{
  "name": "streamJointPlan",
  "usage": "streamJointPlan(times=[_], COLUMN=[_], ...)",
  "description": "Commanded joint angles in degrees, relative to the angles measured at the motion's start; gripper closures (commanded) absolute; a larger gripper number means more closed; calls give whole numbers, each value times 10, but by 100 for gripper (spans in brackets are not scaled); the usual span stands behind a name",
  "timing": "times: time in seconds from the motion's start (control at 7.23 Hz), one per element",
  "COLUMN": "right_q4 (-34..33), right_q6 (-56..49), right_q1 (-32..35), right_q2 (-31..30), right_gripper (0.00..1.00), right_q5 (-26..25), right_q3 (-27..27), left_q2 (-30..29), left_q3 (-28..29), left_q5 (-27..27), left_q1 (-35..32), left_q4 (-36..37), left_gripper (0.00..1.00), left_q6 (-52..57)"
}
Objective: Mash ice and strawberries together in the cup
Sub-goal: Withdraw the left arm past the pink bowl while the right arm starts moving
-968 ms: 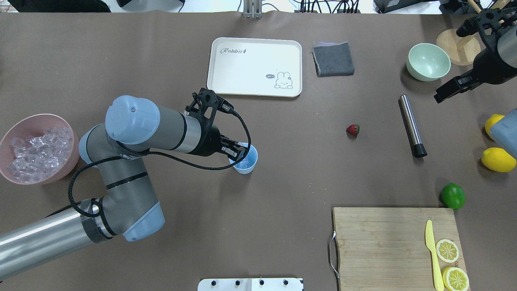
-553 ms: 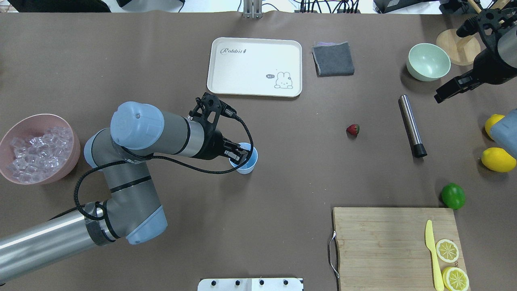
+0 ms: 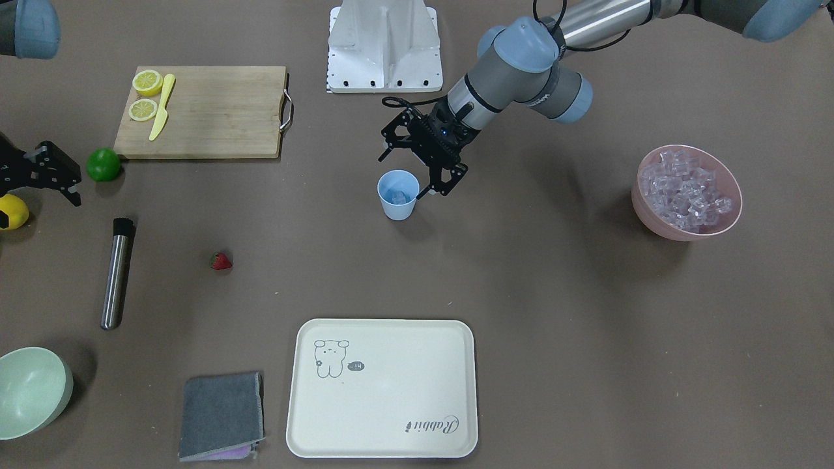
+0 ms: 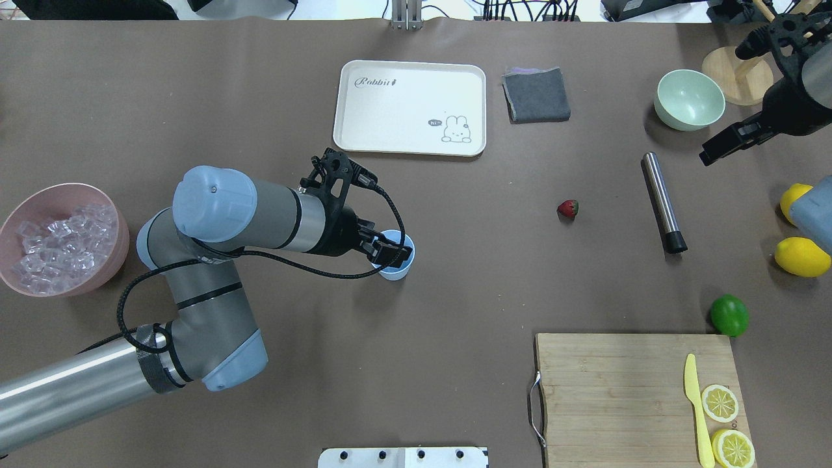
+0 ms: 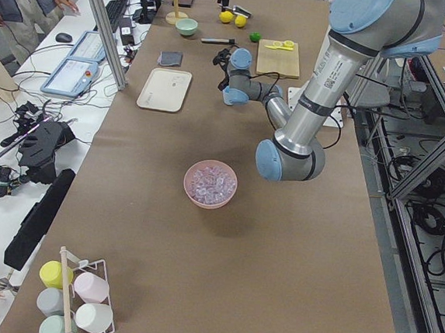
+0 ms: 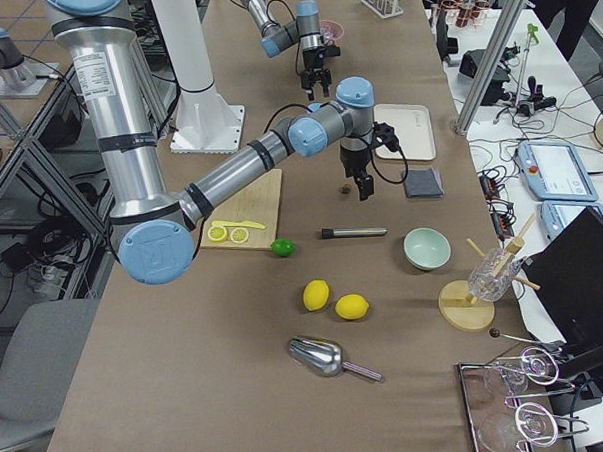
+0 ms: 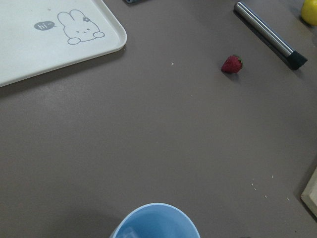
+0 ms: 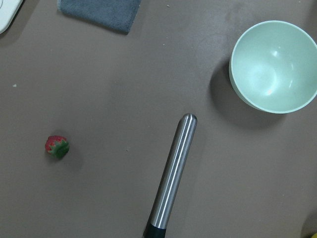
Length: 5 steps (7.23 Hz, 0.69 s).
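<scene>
My left claw (image 3: 435, 189) hangs with its fingers apart and nothing between them, just beside the rim of the blue cup (image 3: 397, 204), on the pink bowl's (image 3: 658, 225) side. The cup stands upright mid-bench (image 3: 554, 293) with an ice cube (image 3: 399, 193) inside; the rest of the ice (image 3: 685, 189) fills the pink bowl, well apart. The strawberry (image 3: 221, 261) lies on the bare bench near the steel rod (image 3: 116, 273). My right claw (image 3: 65, 185) hovers beyond the rod near the lime (image 3: 103, 164), fingers apart and empty.
</scene>
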Motion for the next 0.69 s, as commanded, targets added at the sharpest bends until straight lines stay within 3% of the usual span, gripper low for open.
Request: streamJointPlan(times=[0.0, 0.55], right_q4=[1, 2], right_q6=[-1, -2], right_q1=[-1, -14], right_q2=[2, 19], right_gripper=[0, 0], right_q5=[4, 4], right_q3=[2, 1], left_q2=[31, 107], left_q3=[-14, -9], left_q5=[-6, -98], left_q1=[-45, -175], left_q4=[5, 13], left_gripper=[3, 3], left_q6=[7, 157])
